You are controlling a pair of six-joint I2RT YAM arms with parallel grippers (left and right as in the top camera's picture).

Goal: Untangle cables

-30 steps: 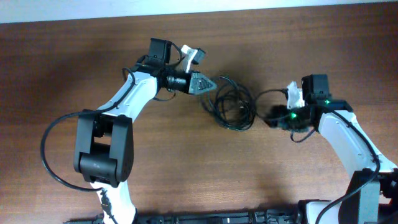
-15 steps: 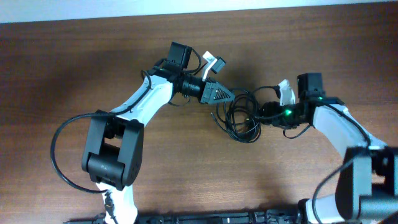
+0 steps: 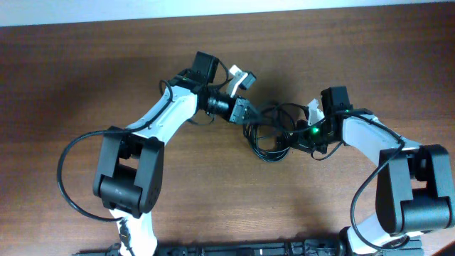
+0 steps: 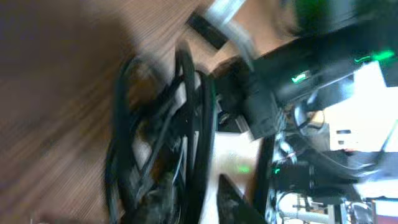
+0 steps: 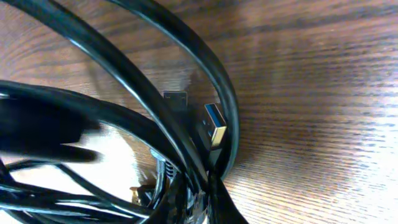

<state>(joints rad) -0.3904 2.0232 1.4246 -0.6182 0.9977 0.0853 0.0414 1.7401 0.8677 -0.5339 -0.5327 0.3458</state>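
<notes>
West side: left gripper [image 3: 243,114] sits against the left edge of the cables [image 3: 270,134]. Its wrist view is smeared, so I cannot tell its jaw gap or whether any strand is caught.

Centre: cables lie as one tangled coil on the wooden table [image 3: 85,78], between the two arms.

East side: right gripper [image 3: 296,135] is clamped on strands at the coil's right. A blue-tongued USB plug [image 5: 214,132] lies loose just ahead.

Step, as judged: anchor and draw apart. Keep the right hold firm, pull the left away slowly and low, and mind the plug snagging a loop.

A second ago both arms stood farther out and the right jaws were wide.
</notes>
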